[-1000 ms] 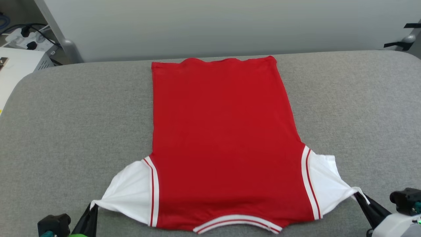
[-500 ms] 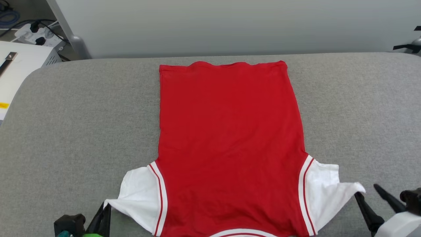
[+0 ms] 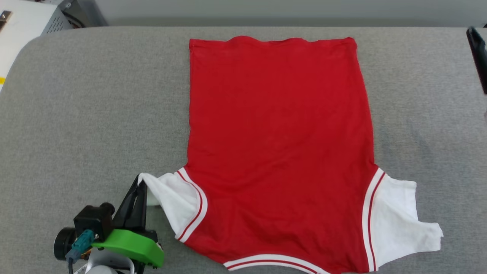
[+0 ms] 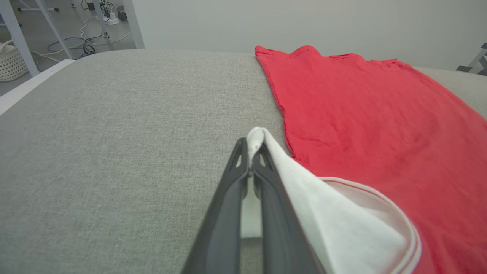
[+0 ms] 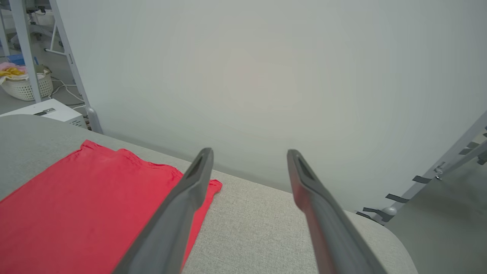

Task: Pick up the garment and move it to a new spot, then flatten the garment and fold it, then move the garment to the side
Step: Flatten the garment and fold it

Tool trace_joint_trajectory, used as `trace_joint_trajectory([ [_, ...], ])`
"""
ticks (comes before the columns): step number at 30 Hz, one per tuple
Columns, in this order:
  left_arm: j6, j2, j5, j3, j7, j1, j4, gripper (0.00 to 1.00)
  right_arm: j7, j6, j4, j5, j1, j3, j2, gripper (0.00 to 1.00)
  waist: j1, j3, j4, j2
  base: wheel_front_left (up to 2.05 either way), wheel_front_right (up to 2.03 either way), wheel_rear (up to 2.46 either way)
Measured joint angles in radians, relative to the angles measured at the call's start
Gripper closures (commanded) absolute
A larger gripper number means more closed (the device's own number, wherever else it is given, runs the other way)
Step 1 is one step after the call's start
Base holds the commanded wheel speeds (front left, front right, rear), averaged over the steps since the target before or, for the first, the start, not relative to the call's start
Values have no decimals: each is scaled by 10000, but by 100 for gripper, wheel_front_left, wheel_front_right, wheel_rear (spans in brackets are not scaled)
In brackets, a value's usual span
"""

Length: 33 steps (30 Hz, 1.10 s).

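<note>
Head view: we see the garment spread flat on the grey table, plain red side up. The left gripper is pinched on the tip of the white sleeve. The red body lies to the right of those fingers.

Left wrist view: we've got the left gripper with fingers pressed together and white sleeve cloth clamped at the tips. The sleeve drapes off their right side, and the red body is right of and beyond them.

Right wrist view: the right gripper fingers are spread wide with nothing between them. The garment lies below and left of the left finger, apart from both.
</note>
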Motion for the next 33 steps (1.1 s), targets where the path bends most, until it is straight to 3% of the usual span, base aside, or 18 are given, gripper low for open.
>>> trace_joint_trajectory([
  [6, -259, -552, 401, 36, -2, -606, -466, 100, 2955, 0, 1718, 635, -3227, 1505, -685, 0, 1, 857, 461, 0, 0, 0, 0],
  [11, -514, -1009, 757, 82, -2, -990, -681, 100, 5730, -2, 3254, 1592, -5245, 2424, -639, 0, 1, 1638, 911, 0, 0, 0, 0],
  [15, -786, -1394, 1057, 150, -2, -1289, -790, 100, 7124, -2, 4184, 1693, -6410, 2704, -608, 0, 2, 2279, 1248, 0, 0, 0, 0],
  [21, -1162, -1877, 1415, 380, -2, -1630, -915, 100, 7942, -2, 5359, 1193, -7433, 2855, -433, 0, 2, 3202, 1723, 0, 0, 0, 0],
  [27, -1515, -2311, 1843, 562, -2, -1828, -941, 100, 7938, -2, 6232, 775, -7644, 2976, -44, 0, 3, 4004, 2144, 0, 0, 0, 0],
  [33, -1858, -2614, 2178, 786, -2, -1872, -846, 100, 8013, -10, 6491, 698, -7622, 2805, -157, 0, 0, 4458, 2490, 0, 0, 0, 0],
])
